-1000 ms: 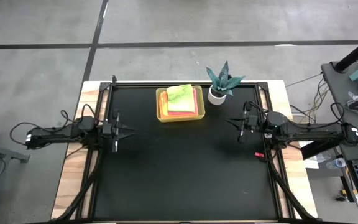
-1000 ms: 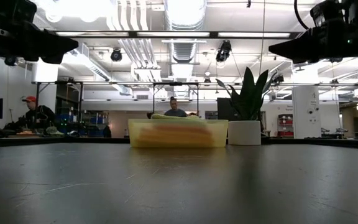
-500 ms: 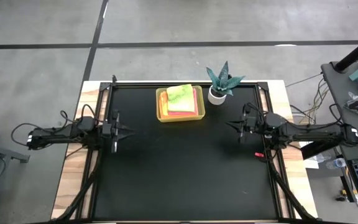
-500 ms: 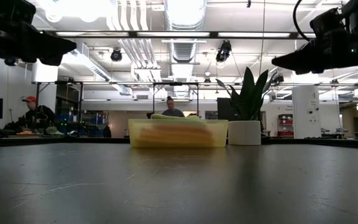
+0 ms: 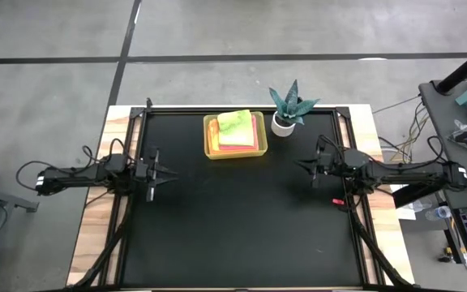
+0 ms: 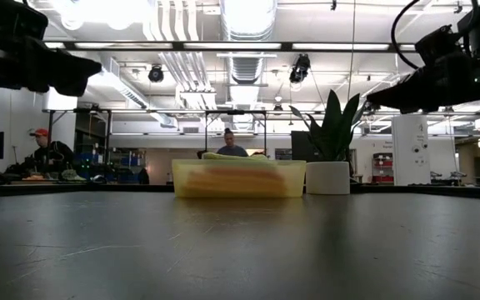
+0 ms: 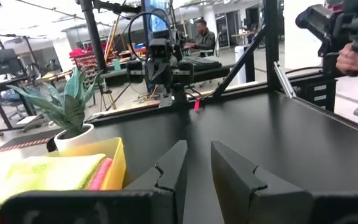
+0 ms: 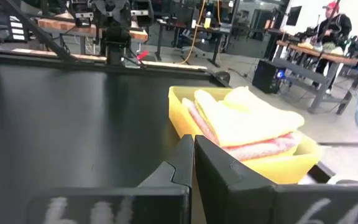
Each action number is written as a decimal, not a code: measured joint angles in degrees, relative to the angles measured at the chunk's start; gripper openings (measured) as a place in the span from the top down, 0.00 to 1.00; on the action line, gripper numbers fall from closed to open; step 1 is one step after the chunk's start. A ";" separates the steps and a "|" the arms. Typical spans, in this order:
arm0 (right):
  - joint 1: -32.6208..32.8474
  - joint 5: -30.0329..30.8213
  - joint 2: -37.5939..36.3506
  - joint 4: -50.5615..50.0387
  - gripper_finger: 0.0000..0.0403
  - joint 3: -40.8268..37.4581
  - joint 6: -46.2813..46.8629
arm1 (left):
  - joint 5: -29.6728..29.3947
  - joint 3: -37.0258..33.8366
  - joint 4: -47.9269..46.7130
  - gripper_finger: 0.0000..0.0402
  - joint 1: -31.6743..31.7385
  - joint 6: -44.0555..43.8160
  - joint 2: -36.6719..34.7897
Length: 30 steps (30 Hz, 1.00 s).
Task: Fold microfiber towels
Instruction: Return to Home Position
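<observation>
Your left gripper (image 5: pixel 162 169) hangs over the left side of the black table (image 5: pixel 242 231), pointing inward and well apart from the stack. Its wrist view shows the two fingers (image 7: pixel 169 171) with a narrow strip of table between them, so they are slightly parted and hold nothing. In the low view only the dark bulk of that arm shows at the top left corner, cut off by the frame, and you cannot read the fingers there.

The microfiber towels (image 5: pixel 235 123) lie stacked in the yellow tray (image 5: pixel 207 138) at the far middle of the table. From above you see lime green on top, a pink edge on the side toward the plant and an orange-yellow strip along the left side. The turquoise one does not show, and the layers underneath cannot be counted. In the low view the stack is only an orange blur behind the tray wall, with a pale green fold above the rim.

The plant (image 5: pixel 286 101) stands in its white pot just beside the tray's far right corner. You cannot tell whether the pot touches the tray.

Your right gripper (image 5: pixel 305 165) hangs over the right side of the table, also pointing inward. Its wrist view shows the fingers (image 8: pixel 219 168) pressed together with nothing between them.

At the edge of the left wrist view a person's hand (image 7: pixel 356 59) is cut off by the frame. It holds something dark that is hard to make out.
</observation>
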 joint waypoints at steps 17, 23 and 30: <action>0.00 0.53 0.52 -3.38 0.98 -0.61 0.92 | 0.30 -1.72 4.36 0.86 -0.02 -5.96 1.06; 0.02 0.51 0.52 -4.01 0.98 -0.64 1.15 | -0.03 -1.72 4.38 0.86 0.00 -6.12 1.56; 0.00 0.56 0.52 -4.94 0.98 -0.66 -7.06 | -0.06 -1.74 4.41 0.86 0.00 -5.83 1.98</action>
